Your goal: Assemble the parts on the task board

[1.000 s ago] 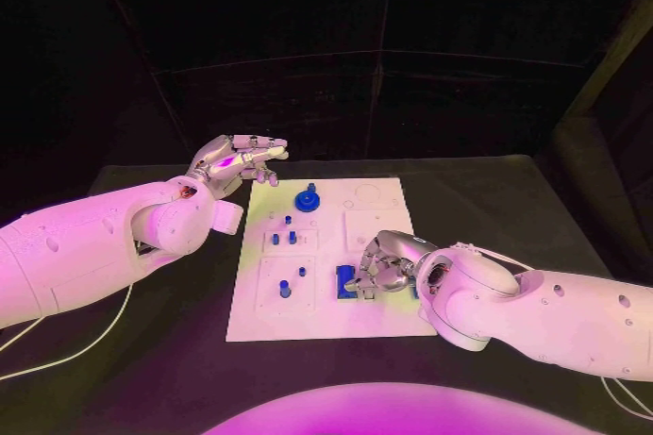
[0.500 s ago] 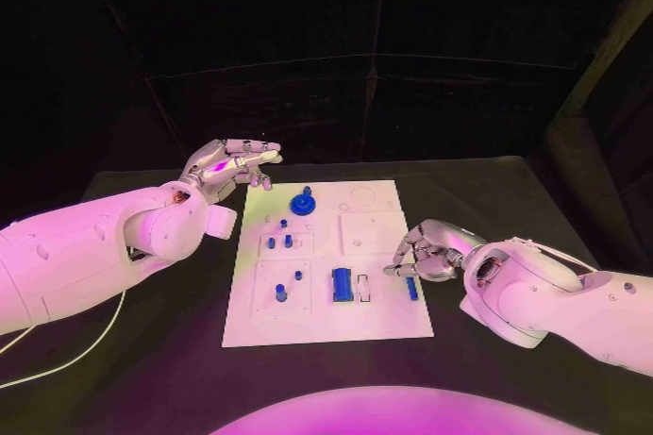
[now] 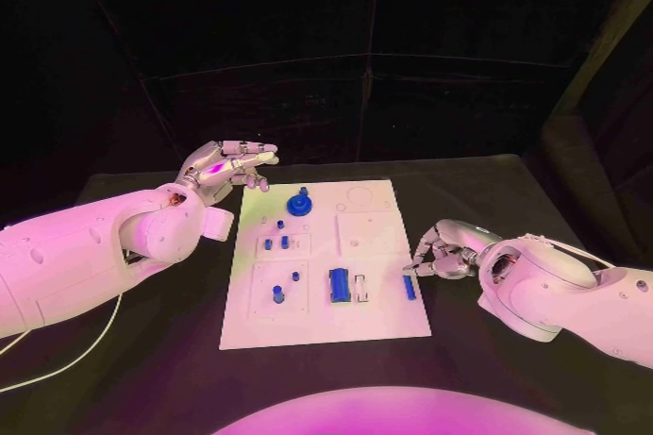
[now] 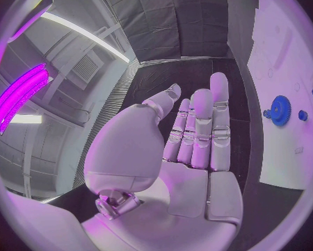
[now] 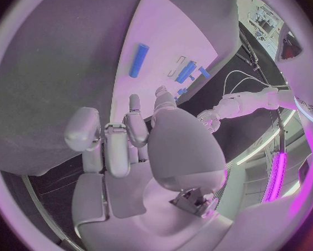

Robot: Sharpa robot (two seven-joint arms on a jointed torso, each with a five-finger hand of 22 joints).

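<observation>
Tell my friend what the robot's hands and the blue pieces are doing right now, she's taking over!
Left hand: holds nothing, fingers apart, raised off the board's far left corner.
Right hand: empty too, fingers curled, just off the task board's right edge.
Things: a blue gear stands at the far end. Small blue pegs stand mid-left. A blue block lies mid-board, and a slim blue bar lies near the right edge, beside the right hand.
Done: several pieces look seated.
Left: cannot tell which pieces are loose; probably the bar needs seating.
</observation>
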